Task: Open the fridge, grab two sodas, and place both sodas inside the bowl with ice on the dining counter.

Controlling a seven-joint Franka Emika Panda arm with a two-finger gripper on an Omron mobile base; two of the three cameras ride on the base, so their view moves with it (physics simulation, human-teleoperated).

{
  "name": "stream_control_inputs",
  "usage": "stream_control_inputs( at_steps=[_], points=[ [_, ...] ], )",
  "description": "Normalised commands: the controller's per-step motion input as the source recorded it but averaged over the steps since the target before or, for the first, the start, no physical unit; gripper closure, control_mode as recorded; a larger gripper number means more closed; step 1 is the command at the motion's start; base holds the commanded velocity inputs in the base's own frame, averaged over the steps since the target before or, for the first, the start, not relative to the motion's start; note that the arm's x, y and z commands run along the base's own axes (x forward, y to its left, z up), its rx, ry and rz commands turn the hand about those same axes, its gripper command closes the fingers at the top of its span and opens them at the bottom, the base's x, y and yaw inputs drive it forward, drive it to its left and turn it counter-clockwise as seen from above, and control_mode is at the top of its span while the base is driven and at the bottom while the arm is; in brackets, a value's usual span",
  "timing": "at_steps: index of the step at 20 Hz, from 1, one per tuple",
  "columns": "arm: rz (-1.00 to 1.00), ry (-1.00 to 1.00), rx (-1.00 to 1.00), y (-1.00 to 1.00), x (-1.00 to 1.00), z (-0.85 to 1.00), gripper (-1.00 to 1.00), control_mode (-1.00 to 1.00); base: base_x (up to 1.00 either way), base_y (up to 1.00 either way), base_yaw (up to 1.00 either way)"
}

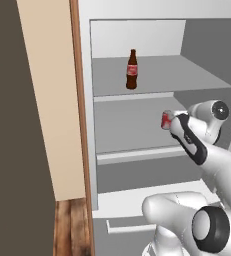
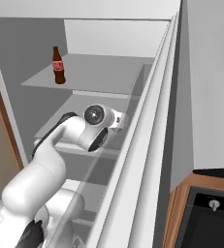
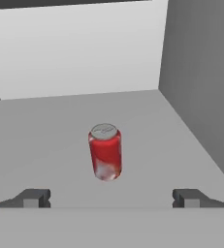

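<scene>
White arm (image 1: 202, 200) parts are seen closest to the cameras, and they cover the low part of the fridge (image 1: 137, 45) in both base views. Only a small bit of the lower drawer front is seen past the arm. The fridge is open, and its grey shelves can be seen inside. Its door (image 2: 205, 87) is seen edge-on in the right base view, so its front is hidden, and much of the inside is blocked by it there. A wooden panel (image 1: 79, 100) is seen just left of the fridge.

The brown bottle (image 1: 131, 70) with a red label is stood upright on the upper shelf, well apart from the arm. The red can (image 3: 105, 151) with a silver top is stood upright on the shelf below. In the left base view the can is partly covered by the hand, so only a red and white bit is seen.

The gripper (image 3: 111, 198) is held wide open, with nothing in it. The can is seen between the two dark fingertips (image 3: 33, 198) and a little ahead of them, and it seems not to be touched, though this is hard to tell.
</scene>
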Motion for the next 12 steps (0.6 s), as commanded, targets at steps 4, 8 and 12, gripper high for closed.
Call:
stream_control_inputs(
  at_steps=[4,8,12],
  points=[
    [0.0,0.0,0.0,0.12,0.26,-0.03,-1.0,-1.0,0.0,0.0,0.0],
    [0.0,0.0,0.0,0.08,0.27,-0.07,-1.0,-1.0,0.0,0.0,0.0],
    [0.0,0.0,0.0,0.0,0.26,-0.14,-1.0,-1.0,0.0,0.0,0.0]
  ],
)
